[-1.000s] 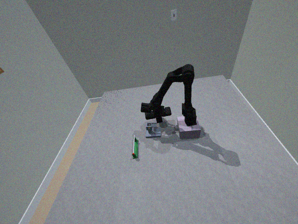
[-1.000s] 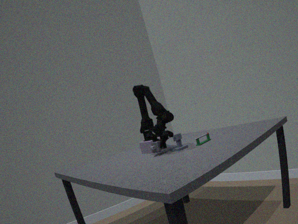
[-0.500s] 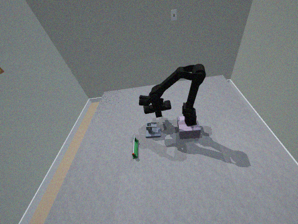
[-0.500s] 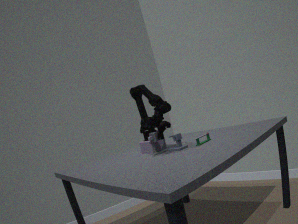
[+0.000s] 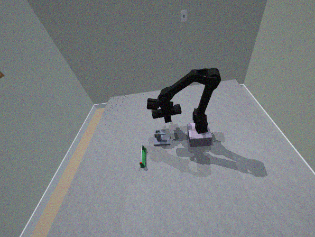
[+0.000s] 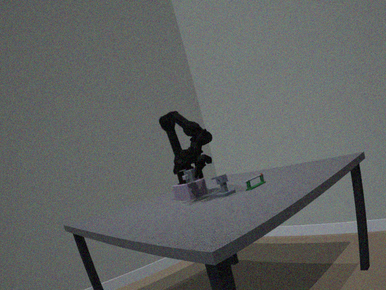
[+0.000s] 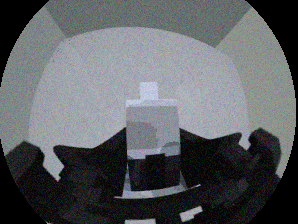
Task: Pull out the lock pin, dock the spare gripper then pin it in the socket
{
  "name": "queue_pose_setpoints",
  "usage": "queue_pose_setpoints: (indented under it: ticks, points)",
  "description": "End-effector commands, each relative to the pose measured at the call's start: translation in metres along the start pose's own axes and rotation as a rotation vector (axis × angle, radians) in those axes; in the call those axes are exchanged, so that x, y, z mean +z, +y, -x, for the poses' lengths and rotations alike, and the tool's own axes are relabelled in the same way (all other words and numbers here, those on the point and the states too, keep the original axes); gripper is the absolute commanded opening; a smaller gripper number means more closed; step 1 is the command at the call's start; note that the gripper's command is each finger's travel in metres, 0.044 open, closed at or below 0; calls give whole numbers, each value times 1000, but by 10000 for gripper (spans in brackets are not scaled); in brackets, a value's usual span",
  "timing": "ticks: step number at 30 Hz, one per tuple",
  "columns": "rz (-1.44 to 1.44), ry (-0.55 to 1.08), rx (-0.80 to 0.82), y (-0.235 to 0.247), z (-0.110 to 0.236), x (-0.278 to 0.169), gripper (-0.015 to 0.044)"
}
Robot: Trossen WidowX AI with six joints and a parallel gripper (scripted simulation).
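Note:
My gripper (image 5: 167, 118) (image 6: 193, 169) hangs above the table and is shut on the spare gripper (image 6: 188, 176) (image 7: 152, 125), a pale grey block with a small spigot on its far end. In the wrist view the block stands out straight between my dark fingers. The grey mount (image 5: 161, 137) (image 6: 222, 182) with its socket stands on the table below and a little in front of my gripper. The lock pin (image 5: 141, 154), white with a red head, lies in a green holder (image 5: 144, 158) (image 6: 255, 182) in front of the mount. I cannot make out the socket's inside.
The arm's pale pink base block (image 5: 200, 138) (image 6: 185, 191) stands right beside the mount. The table (image 6: 227, 226) ends in edges near the walls on either side.

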State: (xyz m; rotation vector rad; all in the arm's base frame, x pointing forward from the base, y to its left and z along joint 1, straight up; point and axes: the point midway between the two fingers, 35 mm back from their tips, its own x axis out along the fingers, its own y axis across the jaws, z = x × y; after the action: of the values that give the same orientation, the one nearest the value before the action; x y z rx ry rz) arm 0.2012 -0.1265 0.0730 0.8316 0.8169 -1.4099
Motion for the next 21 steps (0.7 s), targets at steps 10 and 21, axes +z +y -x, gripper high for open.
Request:
queue_pose_setpoints:
  ticks: [10, 21]
  points:
    - [-305, 68, 139, 10, 6, -10, 0]
    - [-610, 183, 268, 20, 15, -20, 0]
